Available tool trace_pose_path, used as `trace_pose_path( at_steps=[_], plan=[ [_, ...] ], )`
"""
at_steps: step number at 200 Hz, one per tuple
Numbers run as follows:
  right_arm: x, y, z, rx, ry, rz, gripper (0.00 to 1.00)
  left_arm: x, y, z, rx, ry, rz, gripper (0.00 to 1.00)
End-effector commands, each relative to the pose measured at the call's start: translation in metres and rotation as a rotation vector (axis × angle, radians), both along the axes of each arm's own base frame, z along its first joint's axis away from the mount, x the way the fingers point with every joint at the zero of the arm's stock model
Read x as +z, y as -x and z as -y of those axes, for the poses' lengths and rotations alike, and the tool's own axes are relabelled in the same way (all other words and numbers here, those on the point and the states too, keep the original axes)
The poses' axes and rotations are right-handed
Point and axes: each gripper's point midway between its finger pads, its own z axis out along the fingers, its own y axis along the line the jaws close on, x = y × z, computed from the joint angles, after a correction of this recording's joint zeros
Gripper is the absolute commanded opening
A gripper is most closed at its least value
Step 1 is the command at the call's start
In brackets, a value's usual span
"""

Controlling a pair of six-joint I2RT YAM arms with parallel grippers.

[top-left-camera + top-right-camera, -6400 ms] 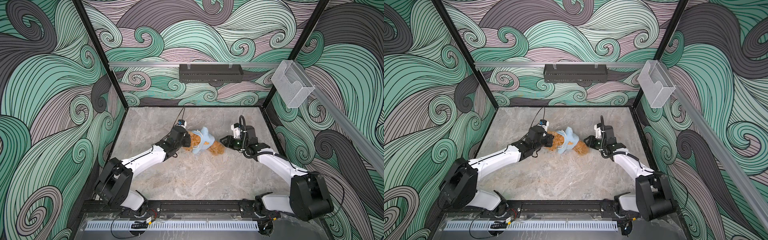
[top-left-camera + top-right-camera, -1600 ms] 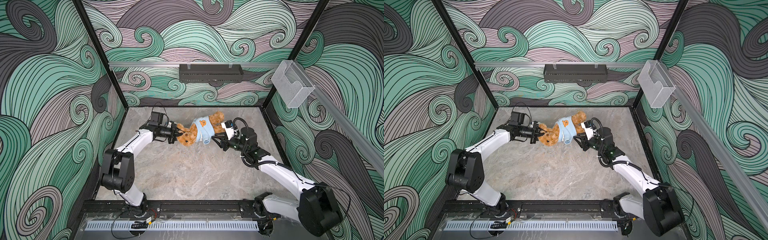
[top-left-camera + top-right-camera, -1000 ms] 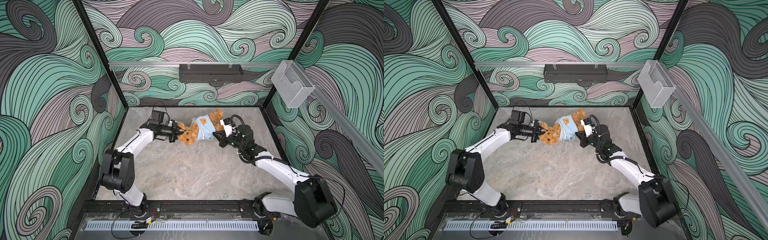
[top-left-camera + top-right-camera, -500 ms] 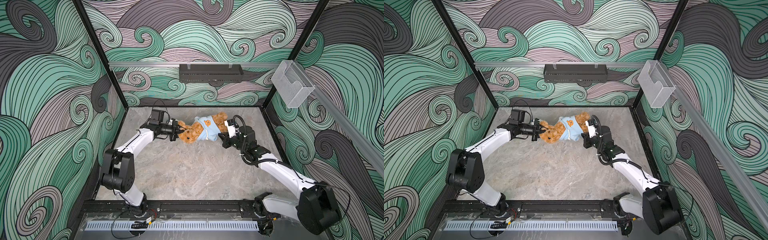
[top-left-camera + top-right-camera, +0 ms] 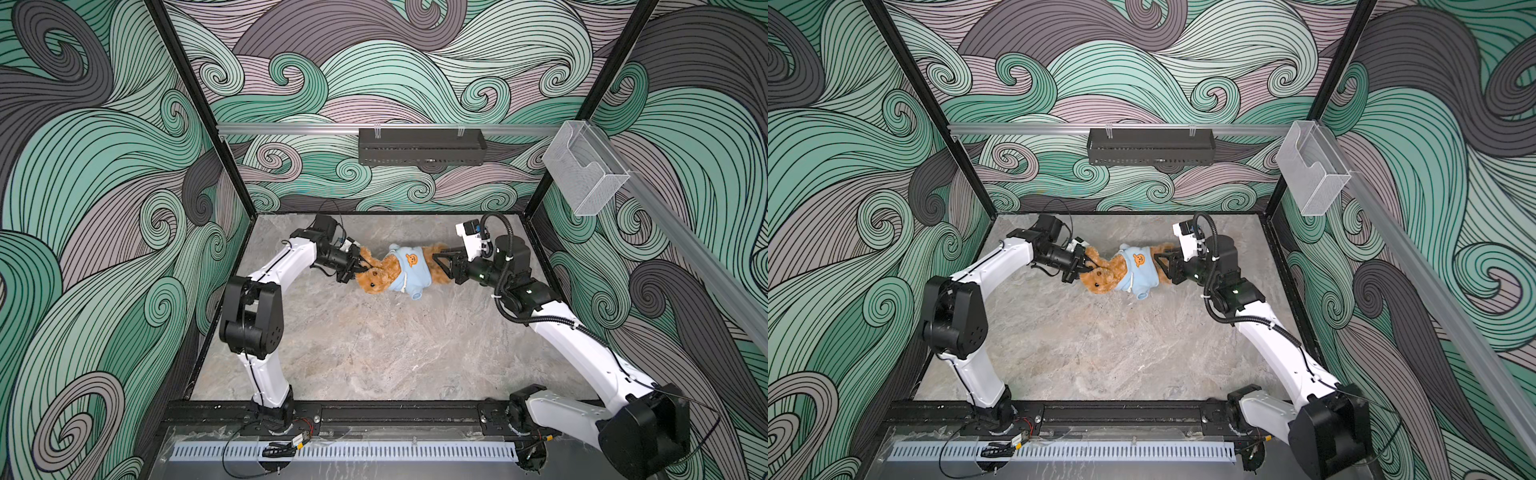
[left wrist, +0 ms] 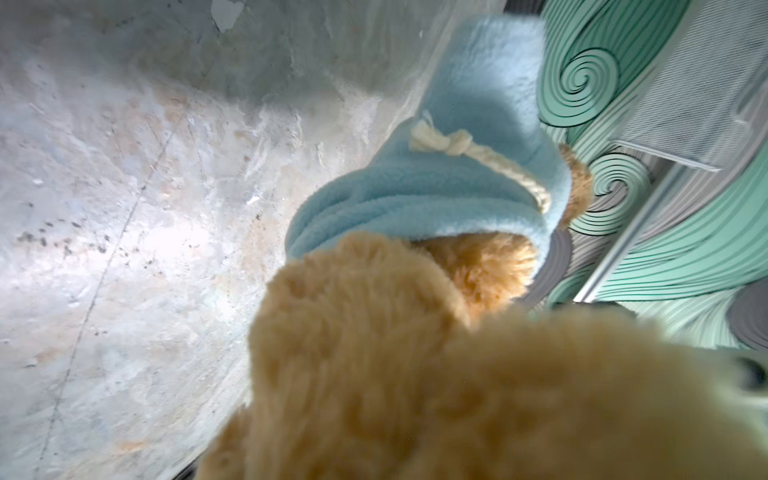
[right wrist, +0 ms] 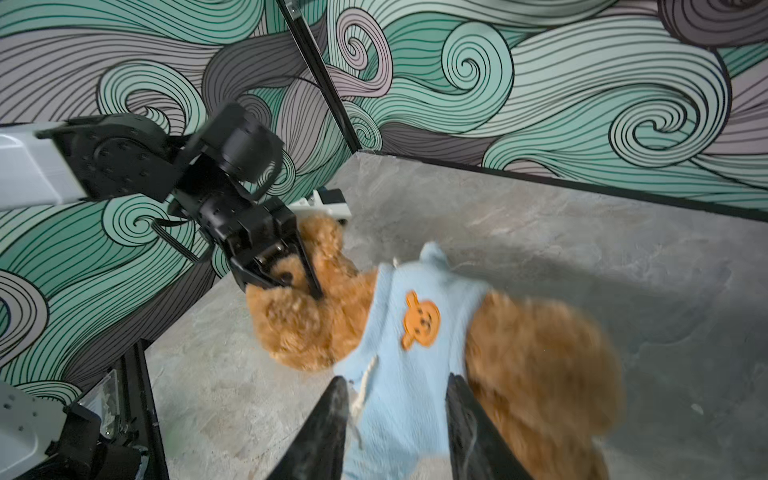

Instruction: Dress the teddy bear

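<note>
As the shaggy golden-brown plush teddy bear (image 5: 376,280) is held up over the rear of the grey marbled tabletop (image 5: 374,353), its long axis runs head at the left gripper (image 5: 359,268), legs at the right gripper (image 5: 437,264). Left is clamped on head fur. Right, jaws apart astride the hem of the light-blue fleece hoodie (image 5: 411,270), looks nearer to tug it down.

Teddy bear (image 5: 376,279) is held above table (image 5: 374,349)
</note>
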Motion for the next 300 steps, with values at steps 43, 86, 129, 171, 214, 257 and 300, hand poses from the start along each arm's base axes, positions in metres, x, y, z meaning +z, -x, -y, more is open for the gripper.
trace_pose_path(
  at_steps=[43,86,129,171,214,257,300],
  plan=[
    [-0.143,-0.028,-0.003,-0.110,0.125,-0.453,0.29,-0.073,0.006,-0.010,-0.360,-0.270,-0.021,0.06],
    [-0.202,0.002,0.001,-0.132,0.139,-0.578,0.24,-0.069,-0.056,-0.023,-0.279,-0.468,0.153,0.64],
    [-0.210,0.018,0.006,-0.123,0.143,-0.563,0.26,-0.014,-0.082,-0.073,-0.033,-0.848,0.420,0.80],
    [-0.202,0.016,0.007,-0.127,0.146,-0.527,0.27,0.020,-0.037,0.011,-0.076,-0.646,0.681,0.54],
    [-0.199,0.017,0.009,-0.125,0.157,-0.515,0.28,-0.026,0.000,0.063,-0.255,-0.498,0.373,0.36],
    [-0.196,0.018,0.010,-0.126,0.161,-0.503,0.31,-0.058,-0.010,0.079,-0.296,-0.489,0.325,0.33],
    [-0.196,0.020,0.012,-0.127,0.175,-0.503,0.31,-0.061,-0.013,0.087,-0.288,-0.461,0.319,0.30]
  ],
)
